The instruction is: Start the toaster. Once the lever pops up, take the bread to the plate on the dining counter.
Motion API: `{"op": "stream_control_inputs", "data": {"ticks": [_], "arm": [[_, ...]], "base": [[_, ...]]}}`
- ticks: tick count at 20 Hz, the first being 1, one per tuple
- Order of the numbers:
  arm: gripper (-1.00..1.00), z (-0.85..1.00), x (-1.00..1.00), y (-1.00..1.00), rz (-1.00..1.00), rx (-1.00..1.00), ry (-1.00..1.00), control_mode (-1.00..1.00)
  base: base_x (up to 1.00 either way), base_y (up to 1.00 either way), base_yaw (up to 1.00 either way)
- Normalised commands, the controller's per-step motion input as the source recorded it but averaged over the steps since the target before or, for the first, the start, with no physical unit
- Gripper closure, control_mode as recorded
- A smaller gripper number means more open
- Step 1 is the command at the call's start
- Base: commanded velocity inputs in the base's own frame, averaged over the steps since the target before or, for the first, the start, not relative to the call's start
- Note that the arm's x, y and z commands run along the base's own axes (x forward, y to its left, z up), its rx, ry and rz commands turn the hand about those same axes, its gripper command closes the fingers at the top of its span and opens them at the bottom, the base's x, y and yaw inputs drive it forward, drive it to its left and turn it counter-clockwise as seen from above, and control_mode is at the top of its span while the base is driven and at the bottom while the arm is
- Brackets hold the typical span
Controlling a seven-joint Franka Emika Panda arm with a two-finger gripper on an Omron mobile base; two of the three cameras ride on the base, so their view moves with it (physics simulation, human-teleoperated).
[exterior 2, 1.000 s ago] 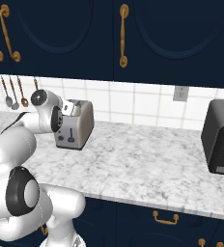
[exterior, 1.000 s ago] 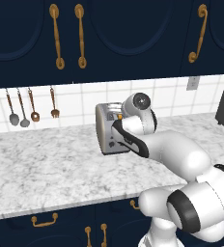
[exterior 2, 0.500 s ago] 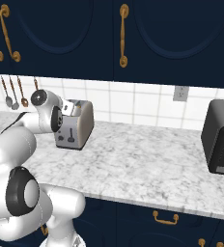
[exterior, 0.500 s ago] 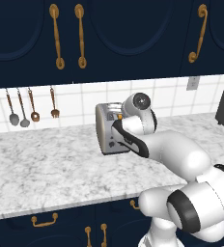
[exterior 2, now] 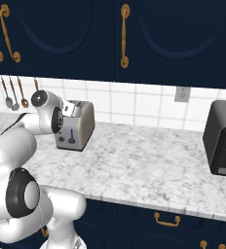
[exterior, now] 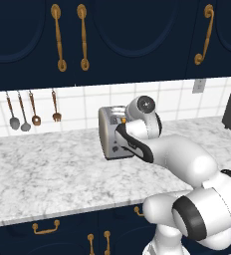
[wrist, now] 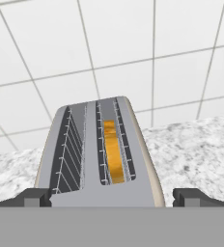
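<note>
Currently we are holding the gripper [wrist: 112, 198] spread wide and empty, its two dark fingertips [wrist: 33, 198] standing to either side of the near end of the toaster [exterior: 113, 132]. We are taking the toaster as the landmark: it is standing on the marbled counter [exterior: 53, 174] against the tiled wall [exterior 2: 144, 104], well apart from the black appliance [exterior 2: 224, 138] further along the counter. We are seeing the bread [wrist: 113, 152] sitting low in one of the toaster's slots, with the neighbouring slot empty. We are judging that the lever on the toaster's end face [exterior 2: 72, 132] is the next target and that starting has not yet been confirmed. We are flagging these risks: a wide claw coming down over the toaster's end may catch the casing and shove the light appliance toward the wall instead of depressing the lever; a fingertip slipping off the lever may leave it unlatched; and reaching for the bread while it sits low may jam a finger against the slot's wire guides.
</note>
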Motion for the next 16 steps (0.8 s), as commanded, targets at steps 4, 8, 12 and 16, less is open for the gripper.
{"op": "stream_control_inputs", "data": {"ticks": [4,8,12,16], "arm": [[-1.0,0.0,0.0,0.0,0.0,0.0,0.0,-1.0],[-1.0,0.0,0.0,0.0,0.0,0.0,0.0,-1.0],[-1.0,0.0,0.0,0.0,0.0,0.0,0.0,-1.0],[-1.0,0.0,0.0,0.0,0.0,0.0,0.0,-1.0]], "base": [[0.0,0.0,0.0],[0.0,0.0,0.0],[0.0,0.0,0.0],[0.0,0.0,0.0]]}}
